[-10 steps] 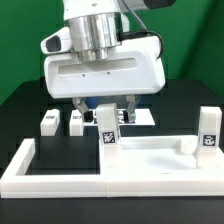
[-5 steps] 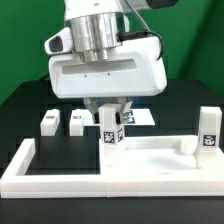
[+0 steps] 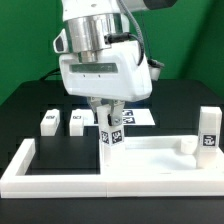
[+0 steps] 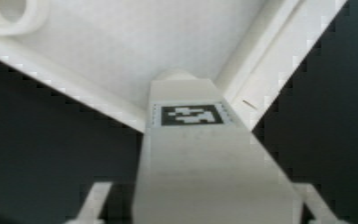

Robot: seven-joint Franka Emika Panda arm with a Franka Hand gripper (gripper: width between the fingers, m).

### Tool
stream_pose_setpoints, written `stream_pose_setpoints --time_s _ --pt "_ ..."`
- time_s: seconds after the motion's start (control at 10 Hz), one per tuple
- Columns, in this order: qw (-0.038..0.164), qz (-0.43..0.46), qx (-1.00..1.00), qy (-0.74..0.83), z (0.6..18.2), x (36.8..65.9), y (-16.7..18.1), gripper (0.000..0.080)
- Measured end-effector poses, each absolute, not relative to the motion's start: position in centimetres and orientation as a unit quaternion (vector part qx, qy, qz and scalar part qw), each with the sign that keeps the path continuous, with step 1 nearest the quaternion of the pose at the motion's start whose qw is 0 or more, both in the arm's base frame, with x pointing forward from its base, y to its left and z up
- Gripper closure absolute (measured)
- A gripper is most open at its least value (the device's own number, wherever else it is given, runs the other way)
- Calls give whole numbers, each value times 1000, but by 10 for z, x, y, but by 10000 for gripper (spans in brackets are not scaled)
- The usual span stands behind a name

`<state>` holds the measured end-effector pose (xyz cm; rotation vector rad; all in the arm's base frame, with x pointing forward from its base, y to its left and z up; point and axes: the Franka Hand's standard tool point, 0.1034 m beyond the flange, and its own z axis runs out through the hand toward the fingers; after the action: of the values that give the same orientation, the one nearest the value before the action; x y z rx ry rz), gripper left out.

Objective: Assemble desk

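Assembly at an early stage. A white plastic block leg with a black-and-white tag is pinched upright in the gripper, at the exterior view's left corner of the white rimmed rectangular tabletop slab. A second leg stands at the slab's right end, fixed or not cannot be told. Two loose legs lie on the black table behind, apparently awaiting fitting.

Upper leg hidden btwn pincer fingers; marker board partly blocked.
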<state>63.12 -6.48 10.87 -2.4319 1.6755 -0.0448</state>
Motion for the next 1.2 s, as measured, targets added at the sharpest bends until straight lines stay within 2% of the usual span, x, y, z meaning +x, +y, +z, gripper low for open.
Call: stream_pose_setpoints --time_s 0.3,0.6,0.7,0.8,0.9,1.2 --pt "123 26 -643 756 108 632 -60 507" --pt "122 28 -632 765 107 632 -59 505" --pt "118 24 -657 744 107 632 -57 336" --pt "99 4 -766 635 108 633 -50 194" --pt "98 3 -827 553 110 634 -45 164" --pt "92 -5 -894 438 110 633 -41 151"
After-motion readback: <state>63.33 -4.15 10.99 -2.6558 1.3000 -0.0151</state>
